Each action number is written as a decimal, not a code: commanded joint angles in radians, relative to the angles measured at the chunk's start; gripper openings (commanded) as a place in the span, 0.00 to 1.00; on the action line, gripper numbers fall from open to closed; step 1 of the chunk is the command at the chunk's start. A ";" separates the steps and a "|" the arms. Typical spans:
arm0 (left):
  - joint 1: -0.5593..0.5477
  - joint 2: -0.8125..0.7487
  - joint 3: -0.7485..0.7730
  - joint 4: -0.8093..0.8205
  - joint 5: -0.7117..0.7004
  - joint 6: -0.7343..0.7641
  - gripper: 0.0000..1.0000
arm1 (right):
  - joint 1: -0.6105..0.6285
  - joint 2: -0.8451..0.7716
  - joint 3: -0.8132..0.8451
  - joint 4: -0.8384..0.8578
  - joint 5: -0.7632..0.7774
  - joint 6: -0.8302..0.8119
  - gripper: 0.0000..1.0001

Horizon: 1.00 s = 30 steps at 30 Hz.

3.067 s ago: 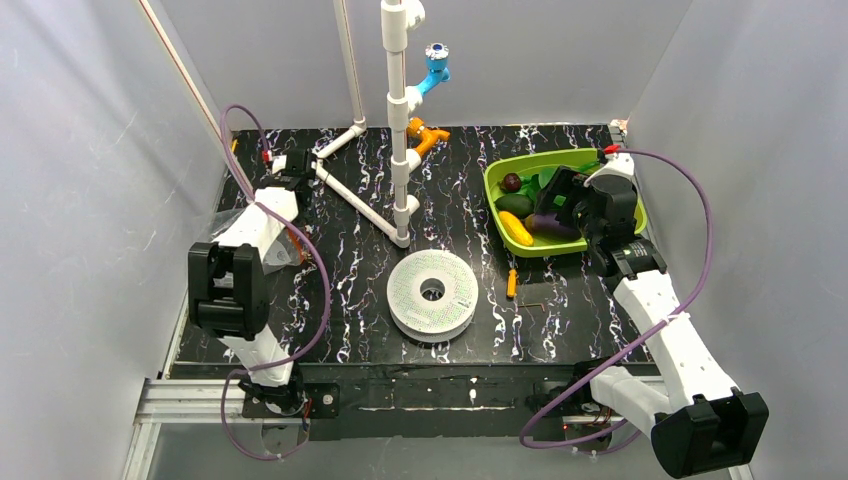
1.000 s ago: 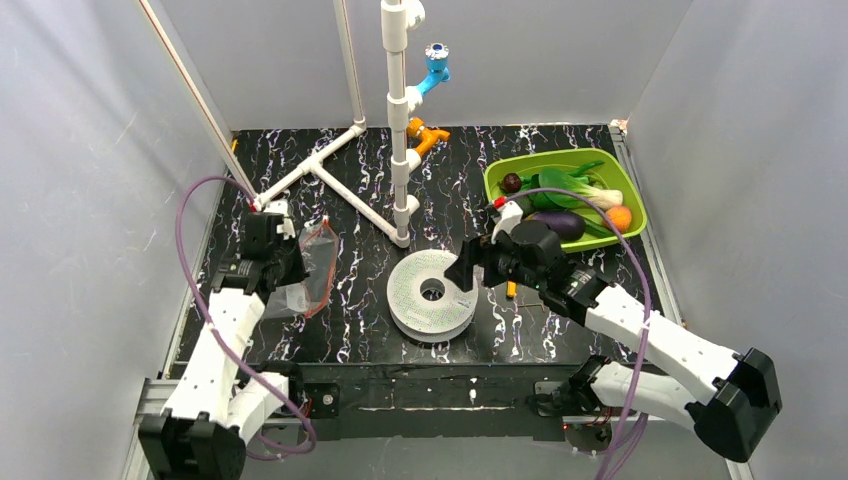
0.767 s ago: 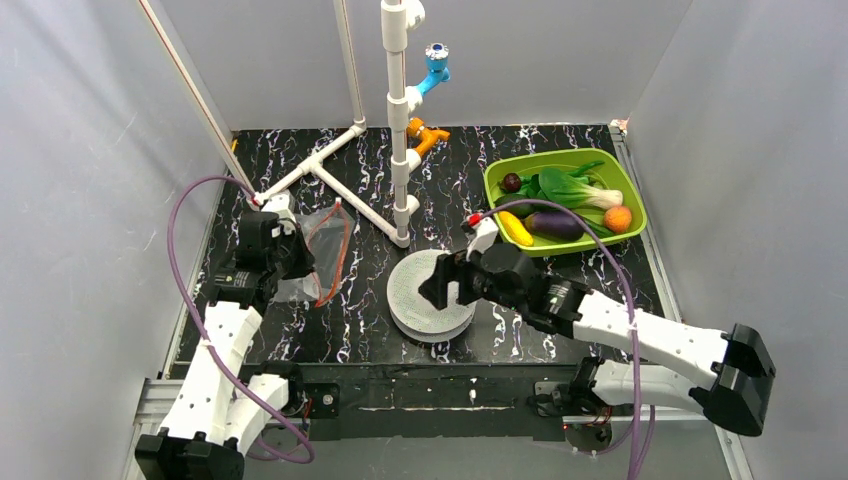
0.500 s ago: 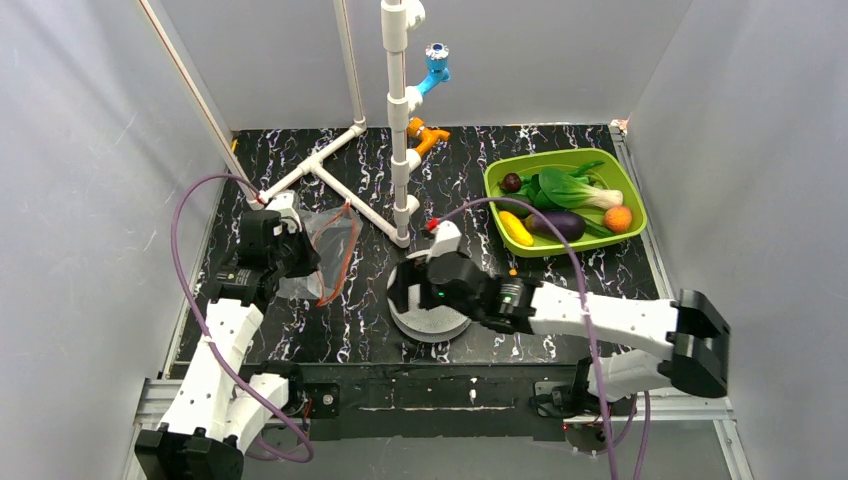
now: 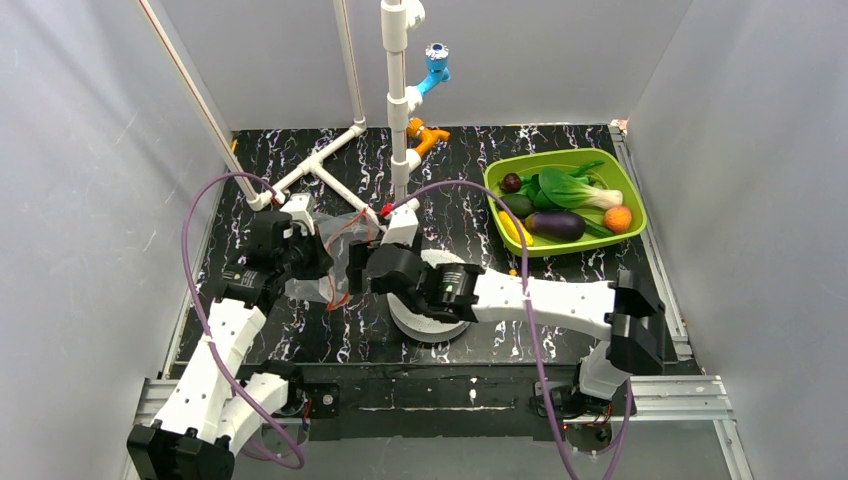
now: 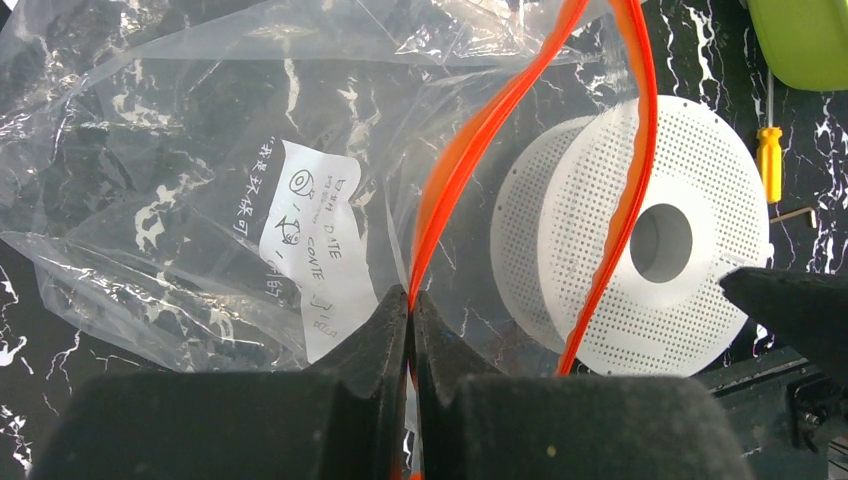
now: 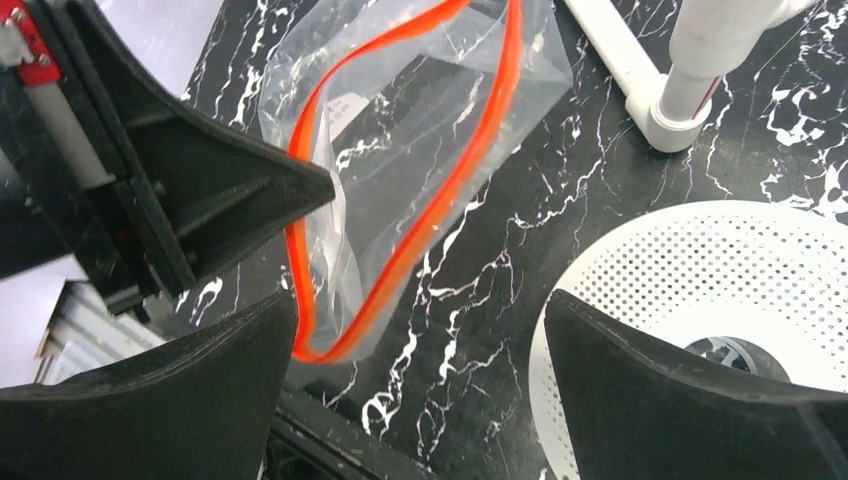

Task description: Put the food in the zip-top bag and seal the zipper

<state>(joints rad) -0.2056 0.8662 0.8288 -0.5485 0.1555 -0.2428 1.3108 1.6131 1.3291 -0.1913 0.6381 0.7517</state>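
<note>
Grey walls are enclosing a black, white-veined counter (image 5: 560,270), with a white pipe frame (image 5: 340,185) standing toward its far left. The zip-top bag (image 5: 322,268) is sitting on the left half of the counter, just in front of that frame, between the two arms.

The left arm (image 5: 225,330) is reaching forward. In the left wrist view its jaws are pressing tightly together on the zipper (image 6: 470,160), pinching one lip of the orange-red strip. The other lip is bowing away, so the mouth is gaping in a loop. The clear bag (image 6: 200,180) is lying crumpled beyond, and a white label (image 6: 310,240) is showing through the plastic.

The right arm (image 5: 540,298) is stretching leftward across a white perforated spool (image 5: 432,318). The right jaws are spreading wide apart just over the near end of the open mouth. In the right wrist view, the zipper (image 7: 450,200) is curving down between the two dark fingers, close to one of them; whether it is touching cannot be told.

The food is lying in a lime-green tray (image 5: 630,190) at the far right, well apart from the bag: a plum (image 5: 511,182), an avocado (image 5: 515,205), bok choy (image 5: 570,188), an eggplant (image 5: 555,225) and an orange (image 5: 618,218). A small orange-handled screwdriver (image 6: 768,160) is resting beside the spool.
</note>
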 commanded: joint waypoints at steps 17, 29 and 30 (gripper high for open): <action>-0.027 -0.033 -0.004 -0.010 -0.062 0.011 0.00 | 0.013 0.339 0.464 -0.461 0.326 0.103 0.36; -0.027 0.027 0.016 -0.034 -0.072 0.009 0.31 | 0.020 0.151 0.187 -0.013 0.062 -0.167 0.01; -0.028 0.030 0.016 -0.035 -0.070 0.010 0.34 | 0.020 0.140 0.174 0.002 0.043 -0.170 0.01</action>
<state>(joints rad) -0.2295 0.8836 0.8288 -0.5557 0.0891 -0.2414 1.3224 1.8447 1.5477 -0.3966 0.7886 0.6662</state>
